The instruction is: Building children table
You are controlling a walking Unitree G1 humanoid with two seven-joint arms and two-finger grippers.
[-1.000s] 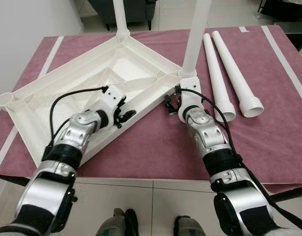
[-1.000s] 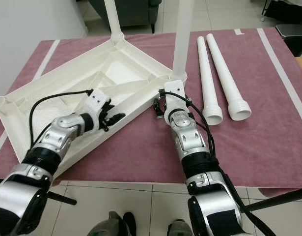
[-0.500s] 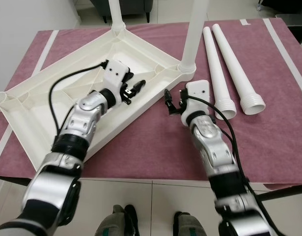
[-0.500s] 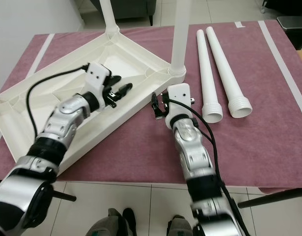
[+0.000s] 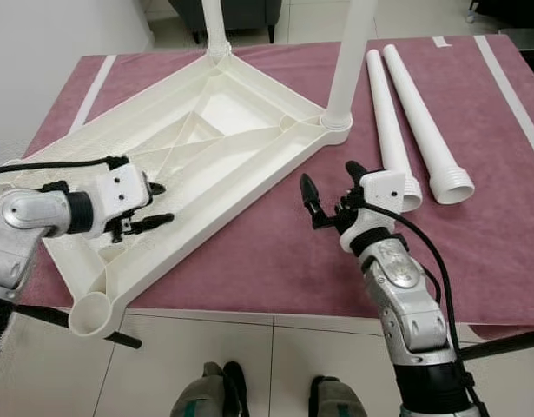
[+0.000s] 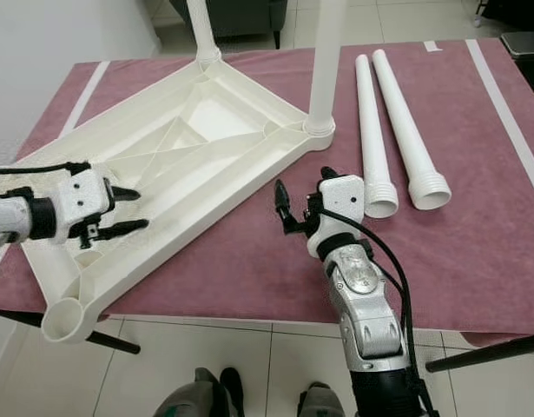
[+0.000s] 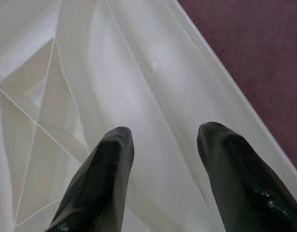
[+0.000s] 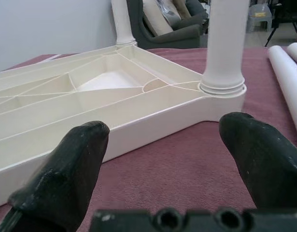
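A white table top (image 5: 206, 130) lies upside down on the maroon cloth. One white leg (image 5: 216, 26) stands in its far corner socket. A second leg (image 5: 346, 61) stands in the right corner. Two loose legs (image 5: 386, 113) (image 5: 427, 117) lie side by side on the cloth at the right. The near corner socket (image 5: 95, 314) is bare and juts past the table's front edge. My left gripper (image 5: 161, 202) is open over the top's ribbed underside (image 7: 138, 87). My right gripper (image 5: 329, 176) is open above the cloth, short of the right corner leg (image 8: 225, 43).
The maroon cloth (image 5: 258, 252) covers the worktable, with pale tape strips along its left side (image 5: 93, 78) and right side (image 5: 510, 87). A dark armchair (image 5: 240, 13) stands on the tiled floor beyond the table. My feet (image 5: 223, 391) show below the front edge.
My left arm has swung back to the left, uncovering the near corner socket. My right gripper has drawn back from the right leg's base, its fingers now wider apart.
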